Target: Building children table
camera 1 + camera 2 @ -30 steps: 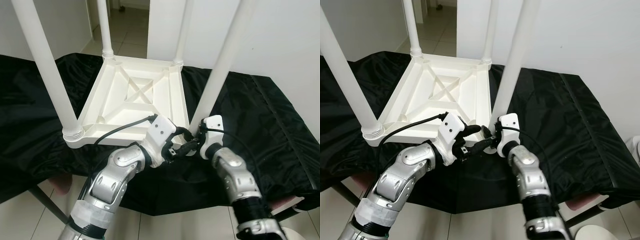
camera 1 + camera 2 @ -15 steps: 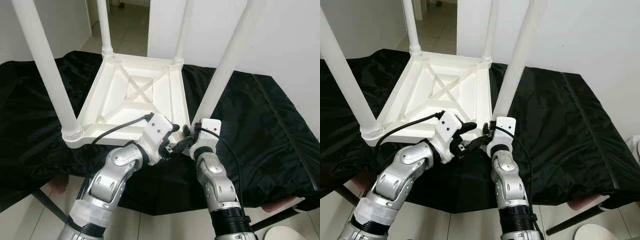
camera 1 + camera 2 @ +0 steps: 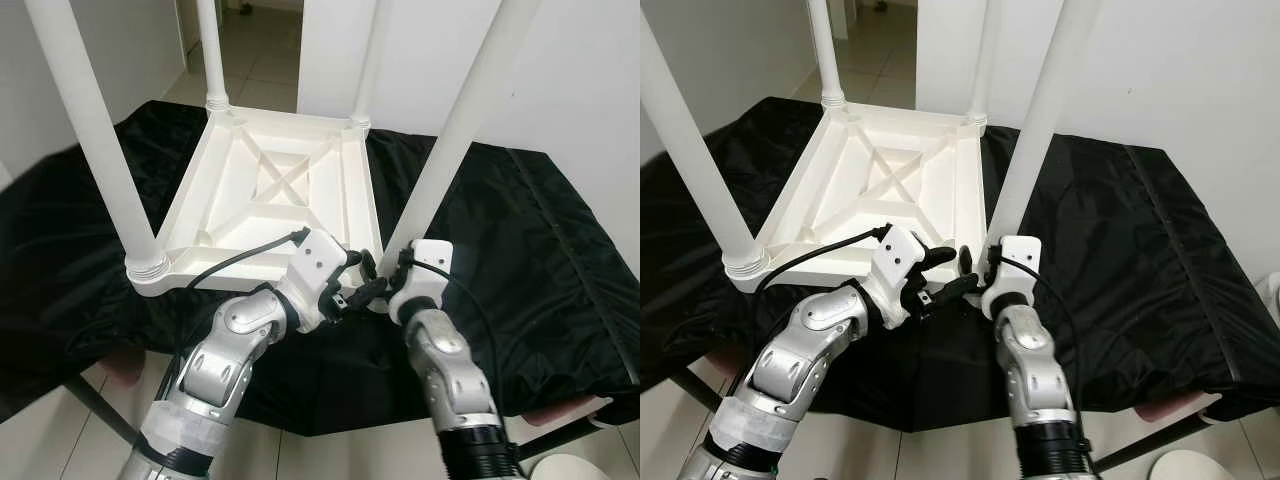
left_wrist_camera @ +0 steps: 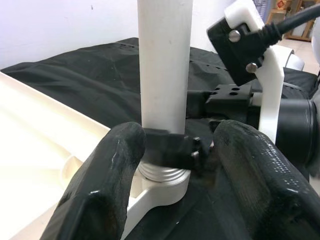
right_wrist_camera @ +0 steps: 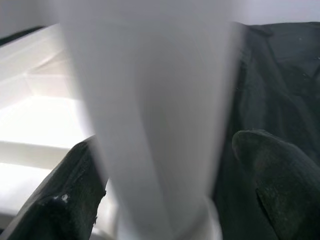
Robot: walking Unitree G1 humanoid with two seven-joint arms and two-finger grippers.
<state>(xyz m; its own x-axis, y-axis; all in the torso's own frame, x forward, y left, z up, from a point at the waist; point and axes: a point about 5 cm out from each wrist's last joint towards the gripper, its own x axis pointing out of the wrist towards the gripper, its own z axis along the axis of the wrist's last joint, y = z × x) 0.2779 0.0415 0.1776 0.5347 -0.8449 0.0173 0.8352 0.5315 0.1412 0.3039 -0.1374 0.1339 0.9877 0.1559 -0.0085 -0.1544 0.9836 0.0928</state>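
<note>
A white children's table [image 3: 270, 190] lies upside down on a black cloth, its legs pointing up. My right gripper [image 3: 392, 288] is open around the base of the near right leg [image 3: 455, 140], where the leg meets the table's corner. In the right wrist view the leg [image 5: 150, 100] stands between the two fingers [image 5: 65, 210]. My left gripper [image 3: 362, 275] is open just left of that corner. In the left wrist view its fingers [image 4: 110, 175] stand apart in front of the leg [image 4: 165, 60] without touching it.
The other three legs rise at the near left [image 3: 95, 140] and at the two far corners. The black cloth [image 3: 540, 250] drapes over the work surface, whose front edge runs just below my grippers. A white wall stands behind, with tiled floor below.
My right forearm swung in to the left, then back out a little, while its gripper stayed at the leg's base. The left gripper has hardly moved. The camera shifted slightly.
</note>
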